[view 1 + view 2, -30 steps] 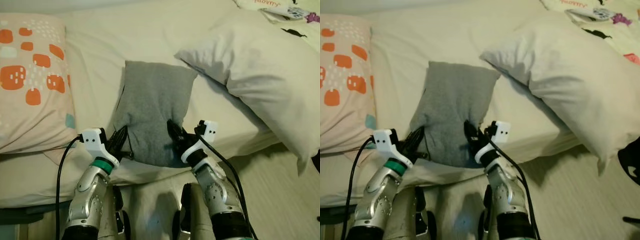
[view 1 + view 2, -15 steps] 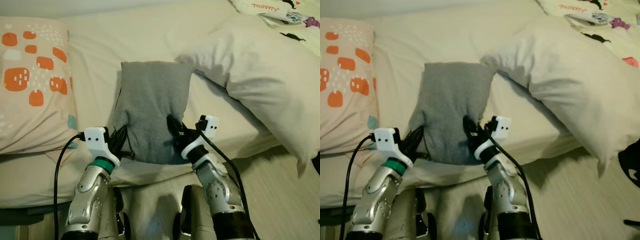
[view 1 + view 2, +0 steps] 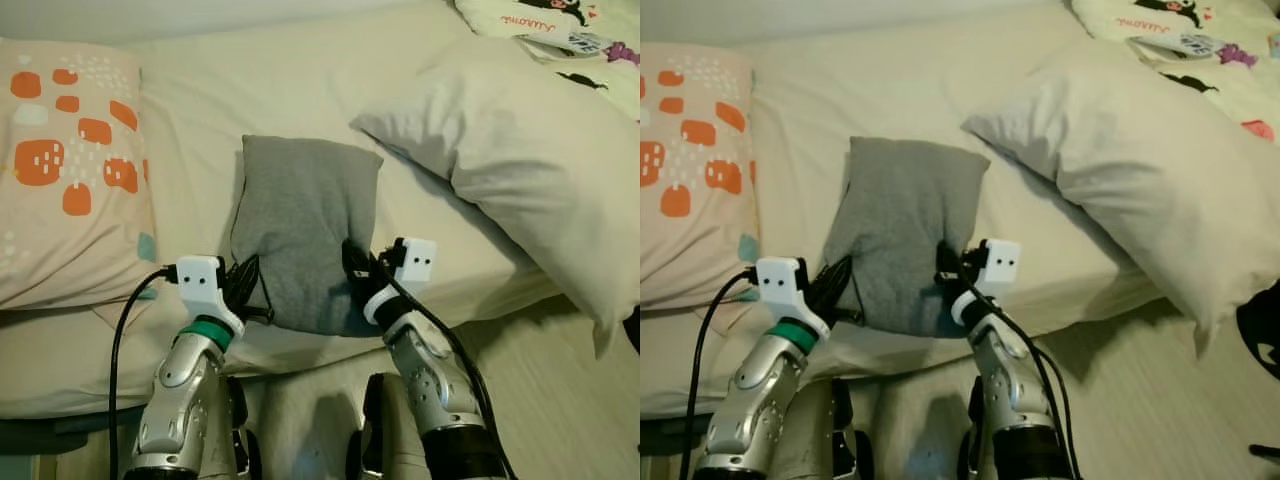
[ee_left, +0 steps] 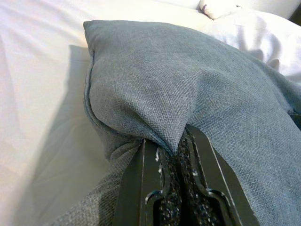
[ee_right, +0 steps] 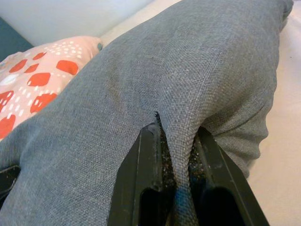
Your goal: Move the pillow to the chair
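A bedroom in a home: a wide bed with a cream sheet (image 3: 250, 90) is the main thing before the robot. At the bed's left end lies a peach pillow with orange blotches (image 3: 60, 170), at its right a large plain white pillow (image 3: 520, 150). Beyond that is cartoon-printed bedding (image 3: 560, 20).

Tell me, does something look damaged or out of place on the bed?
Nothing looks damaged. The grey pillow is held up over the bed, puckered only where the left gripper and right gripper pinch its near corners.
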`<state>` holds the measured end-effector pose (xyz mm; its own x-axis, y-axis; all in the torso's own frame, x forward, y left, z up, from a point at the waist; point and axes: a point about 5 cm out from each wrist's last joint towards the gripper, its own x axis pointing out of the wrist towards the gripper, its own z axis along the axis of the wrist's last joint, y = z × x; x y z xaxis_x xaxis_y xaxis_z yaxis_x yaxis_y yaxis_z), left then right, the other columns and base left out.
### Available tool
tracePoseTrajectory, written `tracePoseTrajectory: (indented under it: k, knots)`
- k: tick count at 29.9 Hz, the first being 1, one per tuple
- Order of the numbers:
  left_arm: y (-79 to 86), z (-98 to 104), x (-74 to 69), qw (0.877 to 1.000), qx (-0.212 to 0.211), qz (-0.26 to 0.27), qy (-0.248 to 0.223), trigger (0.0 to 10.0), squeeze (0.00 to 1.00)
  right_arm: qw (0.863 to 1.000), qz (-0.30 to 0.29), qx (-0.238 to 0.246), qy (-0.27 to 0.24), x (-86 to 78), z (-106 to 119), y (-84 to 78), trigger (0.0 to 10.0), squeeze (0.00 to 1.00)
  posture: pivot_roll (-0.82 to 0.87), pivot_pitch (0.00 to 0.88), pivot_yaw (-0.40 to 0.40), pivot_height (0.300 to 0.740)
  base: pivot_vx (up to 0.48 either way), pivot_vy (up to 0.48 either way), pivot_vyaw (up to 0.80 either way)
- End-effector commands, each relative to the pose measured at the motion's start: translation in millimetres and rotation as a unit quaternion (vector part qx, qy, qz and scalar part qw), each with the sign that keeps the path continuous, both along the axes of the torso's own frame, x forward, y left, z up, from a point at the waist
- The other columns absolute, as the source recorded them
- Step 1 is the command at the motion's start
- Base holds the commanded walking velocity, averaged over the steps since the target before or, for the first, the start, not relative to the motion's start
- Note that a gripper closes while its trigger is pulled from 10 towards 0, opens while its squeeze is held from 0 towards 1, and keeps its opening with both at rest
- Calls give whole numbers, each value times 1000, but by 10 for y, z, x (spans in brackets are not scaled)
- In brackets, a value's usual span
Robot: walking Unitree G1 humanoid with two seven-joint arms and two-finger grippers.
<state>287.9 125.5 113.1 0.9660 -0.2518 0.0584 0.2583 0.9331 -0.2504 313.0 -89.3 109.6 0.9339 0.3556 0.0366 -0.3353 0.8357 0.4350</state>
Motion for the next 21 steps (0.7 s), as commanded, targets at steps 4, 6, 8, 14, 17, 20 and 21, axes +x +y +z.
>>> tracePoseTrajectory:
  k: [4,6,8,14,17,20,21]
  knots:
    - [-66,66,-16,1000,4,-10,-20,10000,0,999,28,20,27,-178,-174,251,10000,0,31,95,56,631,0,0,0]
    - [-70,68,-15,1000,8,-8,-22,10000,0,999,23,16,25,-177,-179,253,10000,0,31,97,57,641,0,0,0]
    - [-70,70,-13,1000,8,-8,-23,10000,0,999,21,13,25,-175,-183,252,10000,0,31,98,57,646,0,0,0]
    - [-67,63,-18,1000,17,-7,-20,10000,0,999,11,10,29,-166,-195,227,10000,0,31,108,67,671,0,0,0]
    - [-69,60,-20,1000,17,-7,-19,10000,0,999,10,11,29,-164,-194,225,10000,0,31,108,67,676,0,0,0]
    - [-93,49,-22,1000,18,-11,-16,10000,0,999,9,11,30,-164,-196,227,10000,0,30,110,75,686,0,0,0]
    - [-104,46,-21,1000,20,-14,-16,10000,0,999,9,11,30,-163,-197,227,10000,0,30,110,75,691,0,0,0]
